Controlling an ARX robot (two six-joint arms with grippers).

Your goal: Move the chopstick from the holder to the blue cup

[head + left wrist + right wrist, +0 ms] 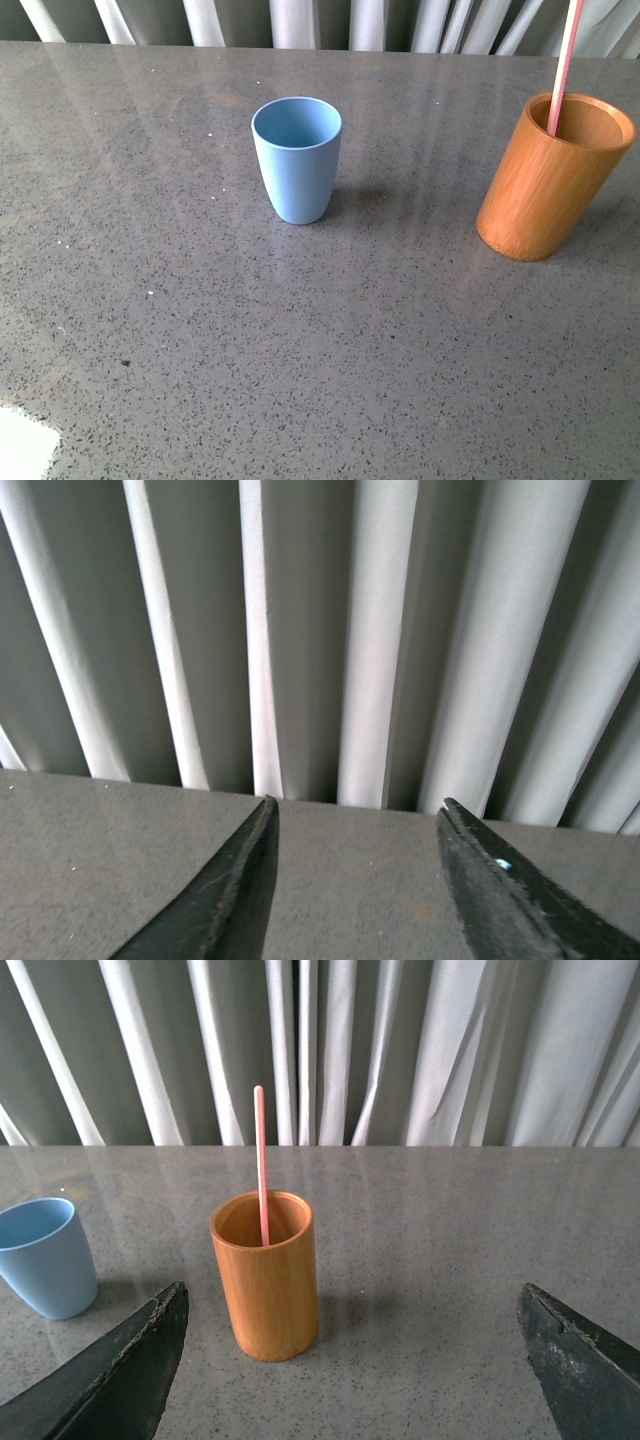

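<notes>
A pinkish-red chopstick (563,62) stands in the orange-brown holder (550,180) at the table's right; its top runs out of the front view. The light blue cup (297,160) stands upright and empty left of the holder. In the right wrist view the chopstick (260,1160) leans in the holder (268,1280), with the cup (45,1257) beside it. My right gripper (350,1305) is open and empty, well short of the holder. My left gripper (357,815) is open and empty over bare table, facing the curtain. Neither arm shows in the front view.
The grey speckled table (300,350) reaches back to a pale pleated curtain (300,20). A bright white patch (22,445) lies at the table's near left corner.
</notes>
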